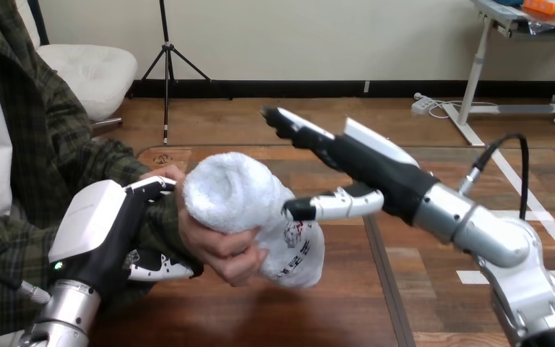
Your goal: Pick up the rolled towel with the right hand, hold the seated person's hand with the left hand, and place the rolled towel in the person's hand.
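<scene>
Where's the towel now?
Head view, left of middle: the towel lies in the person's hand, between the robot's left hand and its open right hand.

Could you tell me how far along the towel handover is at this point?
Done: the rolled towel lies in the person's hand, whose fingers wrap it. In hand: the left hand is letting go of the person's wrist; the right hand is open, thumb beside the towel. Left: probably only withdrawing both hands.

Towel point(237, 194): one, rolled, centre. Robot hands: two – left hand point(90, 220) at 9 o'clock of towel, right hand point(376, 175) at 3 o'clock. Person's hand point(220, 251): one, at 6 o'clock of towel. Table point(260, 318): one, wooden.
</scene>
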Robot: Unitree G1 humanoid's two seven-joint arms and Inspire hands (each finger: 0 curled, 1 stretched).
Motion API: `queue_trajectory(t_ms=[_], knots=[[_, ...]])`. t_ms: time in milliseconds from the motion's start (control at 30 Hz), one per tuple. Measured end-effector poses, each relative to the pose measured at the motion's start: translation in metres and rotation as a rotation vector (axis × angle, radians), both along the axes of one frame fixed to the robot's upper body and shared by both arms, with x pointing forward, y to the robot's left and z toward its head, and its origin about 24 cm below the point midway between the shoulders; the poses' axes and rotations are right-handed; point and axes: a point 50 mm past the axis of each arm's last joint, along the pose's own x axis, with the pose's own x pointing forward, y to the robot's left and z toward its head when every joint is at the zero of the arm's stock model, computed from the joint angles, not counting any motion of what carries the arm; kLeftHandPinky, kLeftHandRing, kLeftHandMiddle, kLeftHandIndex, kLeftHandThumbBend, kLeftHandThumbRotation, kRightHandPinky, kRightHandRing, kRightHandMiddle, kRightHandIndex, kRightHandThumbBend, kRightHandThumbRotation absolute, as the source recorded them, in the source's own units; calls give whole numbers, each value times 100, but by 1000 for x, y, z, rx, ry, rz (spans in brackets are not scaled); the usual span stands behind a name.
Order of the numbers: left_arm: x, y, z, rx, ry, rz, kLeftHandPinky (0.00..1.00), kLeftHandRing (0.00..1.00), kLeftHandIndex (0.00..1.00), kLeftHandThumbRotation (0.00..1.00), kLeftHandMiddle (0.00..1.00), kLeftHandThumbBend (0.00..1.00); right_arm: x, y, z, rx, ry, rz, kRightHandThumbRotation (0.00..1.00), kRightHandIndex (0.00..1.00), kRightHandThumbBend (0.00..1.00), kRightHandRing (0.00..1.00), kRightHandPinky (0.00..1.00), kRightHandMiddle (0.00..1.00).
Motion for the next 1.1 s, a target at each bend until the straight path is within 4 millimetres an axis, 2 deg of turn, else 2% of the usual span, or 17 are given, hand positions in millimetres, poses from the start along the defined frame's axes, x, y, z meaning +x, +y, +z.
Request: queue_trajectory(t_ms=[200,267,467,733,1100], knots=[[0,1,0,23,13,-4,76,82,87,27,84,100,-3,-4,-7,-4,22,-9,65,100,100,100,100,100],[0,1,0,39,11,-6,83,87,91,32,88,100,-4,-5,-9,-6,27,-10,65,100,100,100,100,100],[0,0,0,63,7,-11,91,92,97,36,93,100,-5,-8,-15,-11,37,-17,67,100,100,100,100,100],[-1,-3,4,84,-10,-24,94,96,99,39,98,100,-6,-10,-19,-9,39,-27,68,100,100,100,100,100],[-2,-12,18,93,-76,-53,95,100,100,41,100,100,-8,-14,-28,-3,47,-29,69,100,100,100,100,100]])
